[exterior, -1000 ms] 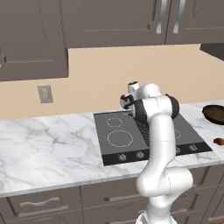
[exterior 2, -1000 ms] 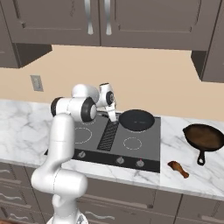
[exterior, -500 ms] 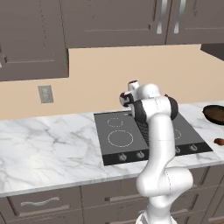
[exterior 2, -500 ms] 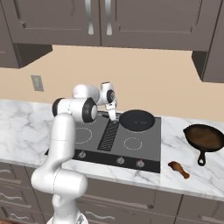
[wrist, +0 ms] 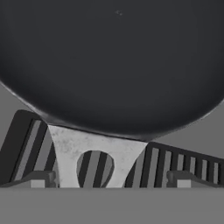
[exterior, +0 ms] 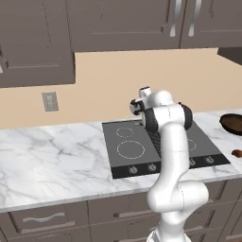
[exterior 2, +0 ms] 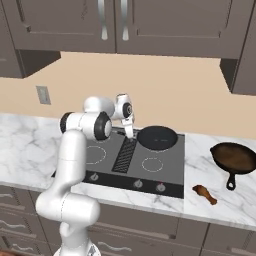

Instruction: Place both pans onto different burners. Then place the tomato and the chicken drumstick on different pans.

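My gripper [exterior 2: 131, 134] open wide, holding nothing, over skillet handle [wrist: 94, 153] at frame bottom. Black skillet [exterior 2: 157, 137] on rear burner, frame centre. Brown pan [exterior 2: 233, 157] far right on counter, handle toward camera; drumstick [exterior 2: 205, 194] lower right. Reach must go right.

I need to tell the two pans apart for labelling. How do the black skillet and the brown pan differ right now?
The black skillet is matte black; the brown pan is glossy brown. The black skillet sits on the cooktop's far right burner, while the brown pan lies on the marble counter to the right of the cooktop. The open gripper hovers at the black skillet's silver handle; the drumstick is near the brown pan's dark one. Both are round and empty.
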You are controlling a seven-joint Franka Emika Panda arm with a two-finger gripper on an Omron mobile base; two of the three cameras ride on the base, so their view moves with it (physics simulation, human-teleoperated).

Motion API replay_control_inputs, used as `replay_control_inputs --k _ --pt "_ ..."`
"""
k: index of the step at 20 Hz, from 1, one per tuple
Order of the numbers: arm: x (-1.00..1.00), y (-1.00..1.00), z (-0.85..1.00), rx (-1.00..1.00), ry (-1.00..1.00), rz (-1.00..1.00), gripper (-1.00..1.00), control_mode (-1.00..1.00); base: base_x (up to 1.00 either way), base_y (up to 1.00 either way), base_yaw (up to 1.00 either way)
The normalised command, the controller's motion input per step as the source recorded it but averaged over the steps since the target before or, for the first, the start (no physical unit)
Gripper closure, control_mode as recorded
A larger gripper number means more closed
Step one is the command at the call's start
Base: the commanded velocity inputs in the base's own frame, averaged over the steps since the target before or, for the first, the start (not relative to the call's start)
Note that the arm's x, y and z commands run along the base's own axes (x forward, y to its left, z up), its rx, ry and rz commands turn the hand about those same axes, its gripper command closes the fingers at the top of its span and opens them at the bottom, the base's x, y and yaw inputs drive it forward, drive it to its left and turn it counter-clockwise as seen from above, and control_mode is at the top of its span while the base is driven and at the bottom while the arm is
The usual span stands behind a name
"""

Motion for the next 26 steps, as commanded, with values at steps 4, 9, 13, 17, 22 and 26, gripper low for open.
replay_control_inputs --k 4,9,13,17,22,26 --pt "-0.98 -0.42 -0.65 0.01 0.04 -0.01 -1.0 -1.0 0.0 0.0 0.0" --pt "-1.0 -0.44 -0.5 0.06 -0.05 0.0 -1.0 -1.0 0.0 0.0 0.0" --pt "-1.0 -0.39 -0.33 0.09 -0.18 0.0 -1.0 -1.0 0.0 0.0 0.0" --pt "-0.66 -0.14 -0.17 0.04 -0.2 0.0 -1.0 -1.0 0.0 0.0 0.0" --pt "-0.47 0.05 -0.02 0.01 -0.19 0.0 -1.0 -1.0 0.0 0.0 0.0" --pt "-0.22 0.31 0.0 0.0 -0.17 0.0 -1.0 -1.0 0.0 0.0 0.0"
